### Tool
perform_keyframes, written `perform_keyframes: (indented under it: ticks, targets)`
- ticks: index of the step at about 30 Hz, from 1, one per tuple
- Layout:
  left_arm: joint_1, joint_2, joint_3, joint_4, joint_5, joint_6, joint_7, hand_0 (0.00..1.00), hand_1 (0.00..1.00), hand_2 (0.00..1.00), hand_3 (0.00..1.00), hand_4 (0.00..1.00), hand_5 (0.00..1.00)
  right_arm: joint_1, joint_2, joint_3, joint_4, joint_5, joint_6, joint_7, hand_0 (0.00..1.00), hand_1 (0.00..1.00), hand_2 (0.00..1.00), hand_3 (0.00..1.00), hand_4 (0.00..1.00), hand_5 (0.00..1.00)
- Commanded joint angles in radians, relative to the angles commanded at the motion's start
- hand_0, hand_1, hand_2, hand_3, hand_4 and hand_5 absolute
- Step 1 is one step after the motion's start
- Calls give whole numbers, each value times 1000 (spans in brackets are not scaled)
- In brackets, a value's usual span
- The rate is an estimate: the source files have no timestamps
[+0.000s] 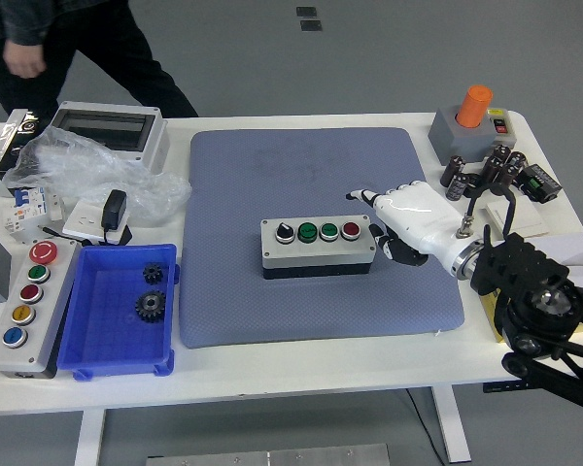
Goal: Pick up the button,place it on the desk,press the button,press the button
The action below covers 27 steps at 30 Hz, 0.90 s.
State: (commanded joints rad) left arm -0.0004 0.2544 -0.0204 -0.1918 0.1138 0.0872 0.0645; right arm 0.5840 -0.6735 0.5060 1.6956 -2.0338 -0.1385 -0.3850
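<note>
Grey button box (318, 249) with one black-and-white knob, two green buttons and a red one, sitting on a bluish-grey textured mat (311, 175) over a white table (272, 374). The robot's right hand (408, 225) is white on a black arm (539, 301), and off to the left there's a bright blue tray (97, 349) with dark gears inside. Also a second grey box (24, 306) with red, green, dark red, yellow and blue buttons, plus an orange cap (474, 104) on a grey block at the far right.
</note>
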Motion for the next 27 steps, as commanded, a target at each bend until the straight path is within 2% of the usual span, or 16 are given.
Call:
perform_keyframes:
  ticks: [5, 6, 11, 12, 18, 19, 27]
  targets:
    - [5, -3, -4, 1, 4, -1, 5, 677, 695, 616, 621, 537, 434, -34, 28, 71, -29, 38, -24, 17, 449, 440, 244, 850, 372, 2]
    - [6, -4, -4, 1, 4, 0, 6, 677, 695, 617, 621, 538, 432, -44, 38, 88, -37, 46, -27, 21, 461, 509, 552, 907, 661, 197]
    - [8, -8, 8, 0, -6, 6, 12, 677, 695, 617, 621, 538, 432, -101, 98, 180, -68, 94, -56, 51, 461, 509, 552, 907, 661, 197]
    - [9, -8, 12, 0, -11, 8, 13, 677, 694, 617, 622, 541, 430, -118, 113, 203, -74, 109, -66, 62, 731, 746, 790, 980, 958, 447]
    - [9, -10, 10, -2, -19, 10, 14, 677, 694, 617, 622, 541, 430, -202, 164, 290, -94, 202, -102, 125, 731, 746, 790, 980, 958, 447]
    - [10, -11, 7, -1, -18, 10, 15, 679, 695, 617, 625, 551, 423, -216, 168, 304, -92, 213, -108, 137, 789, 797, 843, 995, 998, 557]
    - [8, -12, -25, -1, 7, 10, 18, 679, 696, 619, 625, 557, 423, -288, 171, 406, -69, 340, -181, 271, 808, 809, 851, 986, 998, 568]
